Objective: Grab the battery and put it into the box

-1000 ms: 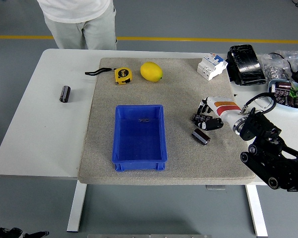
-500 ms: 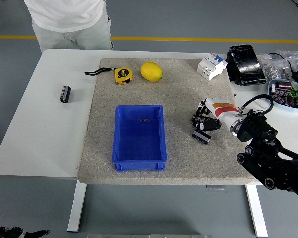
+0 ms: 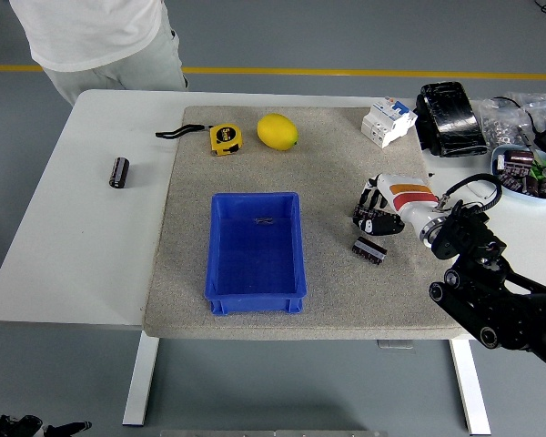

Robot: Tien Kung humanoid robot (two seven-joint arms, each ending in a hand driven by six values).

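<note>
A black battery (image 3: 369, 250) lies on the grey mat (image 3: 328, 173), to the right of the blue box (image 3: 255, 250). My right hand (image 3: 375, 215) hovers just behind the battery with its fingers (image 3: 368, 218) loosely bent downward, holding nothing. The battery sits just in front of the fingertips, apart from them. A second black battery (image 3: 118, 171) lies on the white table (image 3: 64, 237) far to the left. The blue box holds only a small dark item (image 3: 263, 219). My left hand's fingers show at the bottom left corner.
A yellow tape measure (image 3: 224, 137) and a lemon (image 3: 277, 131) lie at the mat's back. A white breaker (image 3: 388, 120), a black pack (image 3: 449, 116) and a bowl of parts (image 3: 525, 171) stand at the right. A person (image 3: 100, 41) stands at the far left side.
My right hand has shifted slightly back and left above the battery, which turned a little on the mat. The person has stepped to the left.
</note>
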